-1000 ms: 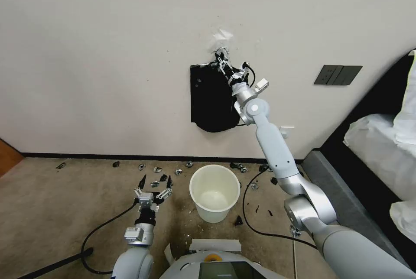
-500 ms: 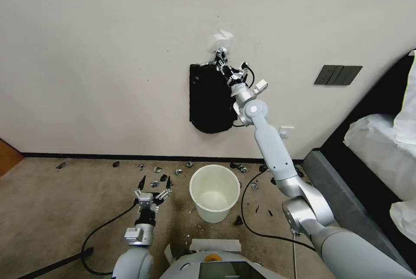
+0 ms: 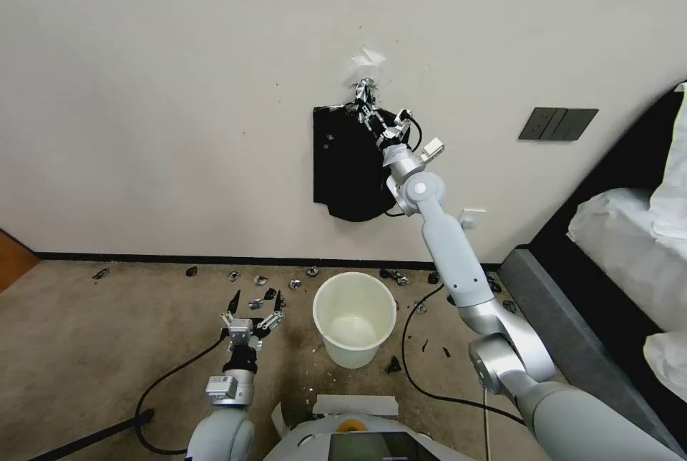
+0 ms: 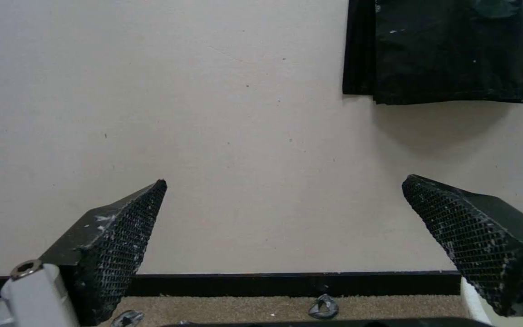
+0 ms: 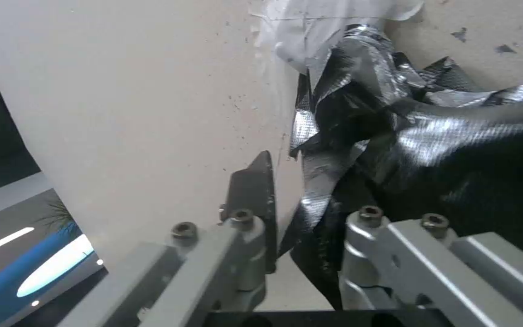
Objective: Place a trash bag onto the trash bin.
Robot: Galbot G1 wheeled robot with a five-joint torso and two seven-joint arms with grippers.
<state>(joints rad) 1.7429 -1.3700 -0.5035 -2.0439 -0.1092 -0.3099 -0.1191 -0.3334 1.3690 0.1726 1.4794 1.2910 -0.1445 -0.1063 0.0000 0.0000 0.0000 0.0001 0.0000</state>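
Observation:
The cream-white trash bin [image 3: 355,318] stands upright on the carpet below the wall. A flat black pack of bags [image 3: 343,167] [image 4: 449,50] hangs on the wall above it. At the pack's top, under white tape [image 3: 367,58], a crinkled black trash bag [image 3: 365,84] [image 5: 382,118] with silvery glints bunches out. My right gripper [image 3: 366,102] is raised to that spot, shut on the trash bag; one finger [image 5: 252,190] shows and the plastic hides the other. My left gripper [image 3: 255,301] [image 4: 284,179] hangs open low beside the bin, holding nothing.
Small black scraps [image 3: 261,280] litter the carpet along the baseboard. A black cable [image 3: 411,361] loops on the floor right of the bin. A grey bed frame [image 3: 572,346] with white bedding fills the right side. A dark socket plate [image 3: 558,123] is on the wall.
My right gripper has moved slightly at the top of the pack, and the hanging black plastic shifted a little. The left arm and the bin have not moved.

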